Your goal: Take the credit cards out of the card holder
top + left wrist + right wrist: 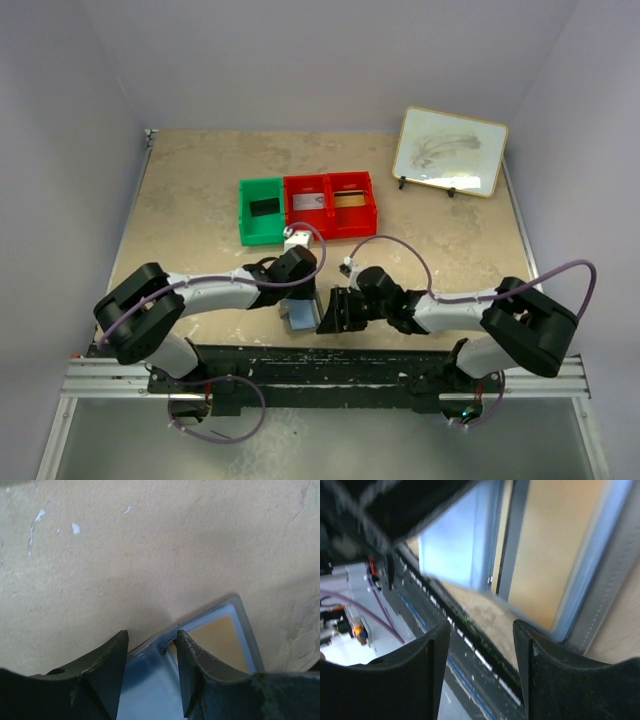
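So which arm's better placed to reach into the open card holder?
Right, probably: right gripper is open, facing the shiny inside of the card holder; left gripper just straddles its edge.

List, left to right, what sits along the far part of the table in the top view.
green bin → red bins → whiteboard

A robotics lab test cell: plain pale walls (330, 60) box in a tan table (190, 190) on three sides. An aluminium rail (110, 375) runs along the table's near edge, where two cabled robot arms (210, 292) are mounted.
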